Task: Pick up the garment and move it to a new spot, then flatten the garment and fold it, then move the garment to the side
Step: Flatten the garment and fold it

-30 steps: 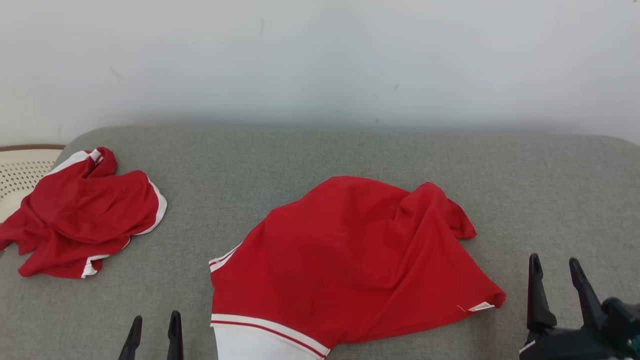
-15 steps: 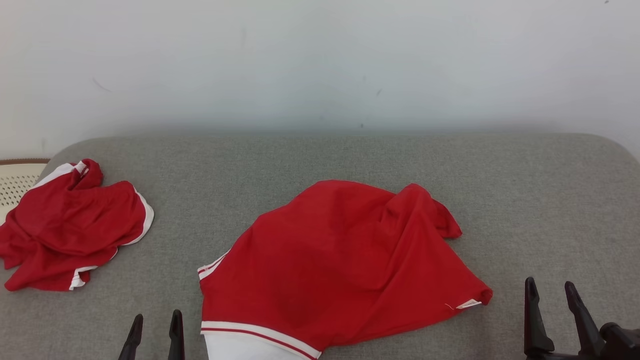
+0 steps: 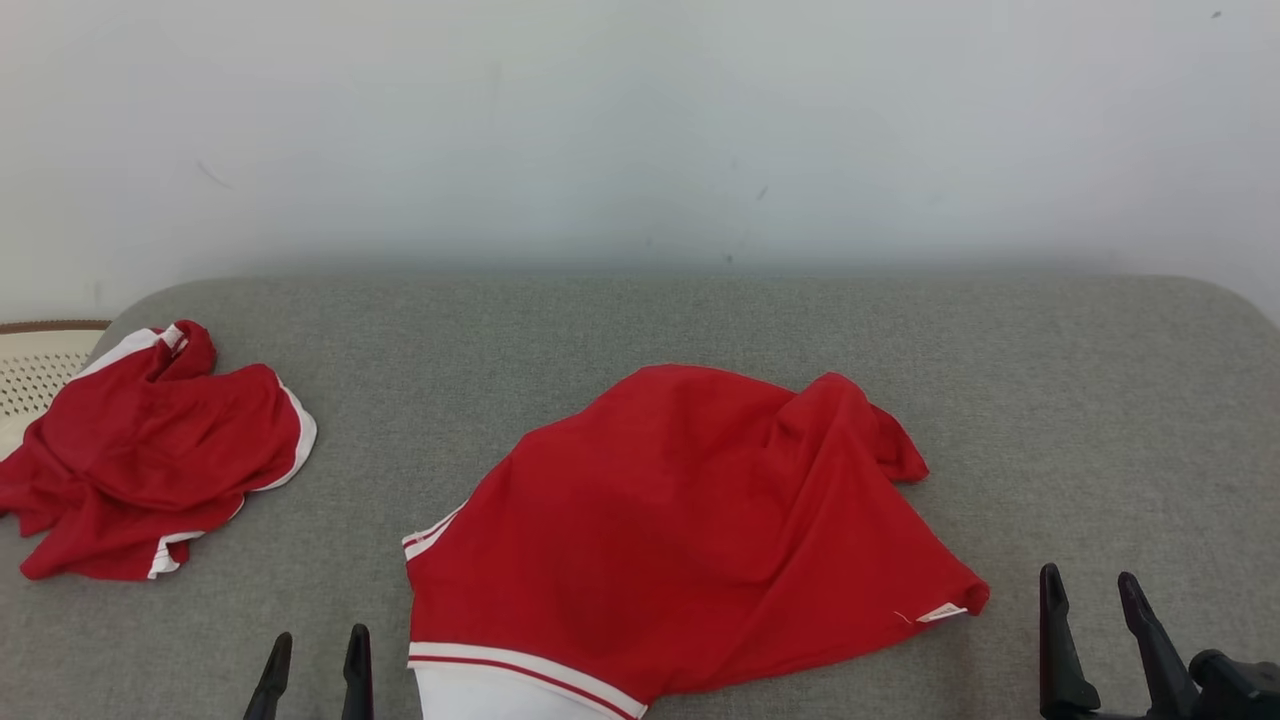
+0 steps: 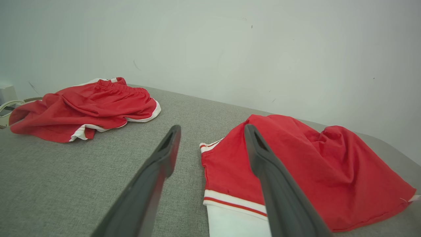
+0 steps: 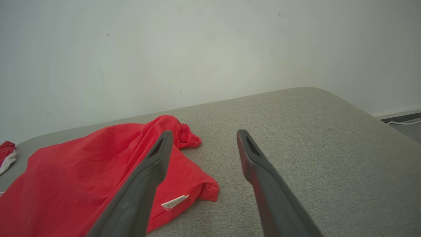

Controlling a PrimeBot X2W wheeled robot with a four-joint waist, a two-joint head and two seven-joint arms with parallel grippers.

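crumpled red fabric garment with white striped hem looks soft, limp, light (should drape); pinch hem corners, left claw and right claw both wide, empty.

A scuffed plain white wall rises behind the far edge of a grey woven-fabric cushion with rounded corners; a cream perforated brown-rimmed panel adjoins its far left corner.

Head cam high, wrists low; all share garment.
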